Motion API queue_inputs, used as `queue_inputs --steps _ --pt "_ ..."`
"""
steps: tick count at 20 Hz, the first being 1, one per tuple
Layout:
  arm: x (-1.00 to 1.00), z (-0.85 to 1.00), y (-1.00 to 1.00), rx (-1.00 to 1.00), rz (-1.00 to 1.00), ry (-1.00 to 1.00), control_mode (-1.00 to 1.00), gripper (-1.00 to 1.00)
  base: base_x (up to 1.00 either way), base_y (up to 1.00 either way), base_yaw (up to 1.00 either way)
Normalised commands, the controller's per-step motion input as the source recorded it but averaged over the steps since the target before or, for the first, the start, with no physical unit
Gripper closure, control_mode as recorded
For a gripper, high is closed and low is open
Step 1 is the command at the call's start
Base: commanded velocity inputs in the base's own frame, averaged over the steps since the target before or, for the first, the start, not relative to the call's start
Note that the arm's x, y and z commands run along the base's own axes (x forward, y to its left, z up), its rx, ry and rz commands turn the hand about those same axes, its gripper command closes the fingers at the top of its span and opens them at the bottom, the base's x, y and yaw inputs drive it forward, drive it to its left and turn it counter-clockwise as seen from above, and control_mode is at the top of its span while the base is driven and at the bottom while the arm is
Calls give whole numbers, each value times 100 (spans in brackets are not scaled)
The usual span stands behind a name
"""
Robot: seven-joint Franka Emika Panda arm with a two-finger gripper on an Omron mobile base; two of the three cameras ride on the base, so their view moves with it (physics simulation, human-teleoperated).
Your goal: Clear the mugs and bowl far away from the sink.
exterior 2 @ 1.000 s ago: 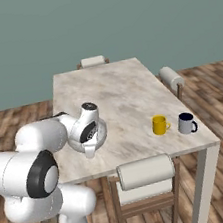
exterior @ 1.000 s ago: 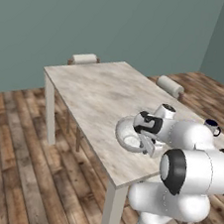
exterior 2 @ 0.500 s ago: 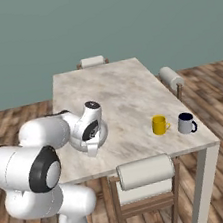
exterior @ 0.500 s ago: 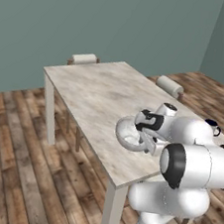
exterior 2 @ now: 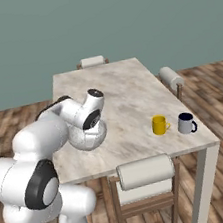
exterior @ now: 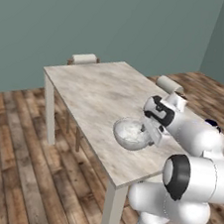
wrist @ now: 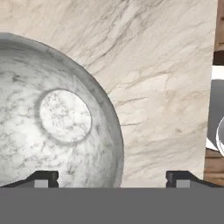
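The whitish-grey speckled bowl (exterior: 129,134) (exterior 2: 90,138) (wrist: 52,122) stands on the marble table (exterior: 87,86) near its front edge. My gripper (exterior: 148,131) (exterior 2: 91,128) (wrist: 113,177) hangs open above the bowl's rim, one fingertip (wrist: 43,177) over the inside and the other over the tabletop, holding nothing. The yellow mug (exterior 2: 159,125) and the pale mug with dark rim (exterior 2: 186,123) (exterior: 212,124) stand side by side near the table's right front corner. The sink is out of view.
Chairs are tucked in around the table: one at the near side (exterior 2: 143,172), one on the right (exterior 2: 170,76) (exterior: 168,84), one at the far end (exterior 2: 92,61) (exterior: 84,59). Wood floor lies all around the table (exterior 2: 120,87).
The jaws have spread wide apart and let go of the bowl's rim. The bowl stays where it was on the table, and the arm has risen clear of it.
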Motion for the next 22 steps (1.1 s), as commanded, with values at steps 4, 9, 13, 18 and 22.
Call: queue_inputs --steps 4,9,13,18,22 --pt "-9 100 0 11 4 21 -100 -100 0 0 0" --pt "-58 100 0 -3 17 0 -100 -100 0 0 0" --pt "-100 69 0 -22 28 -17 -100 -100 0 0 0" --pt "-100 21 0 -29 36 -32 -100 -100 0 0 0" --pt "-100 21 0 -21 33 -48 -100 -100 0 0 0"
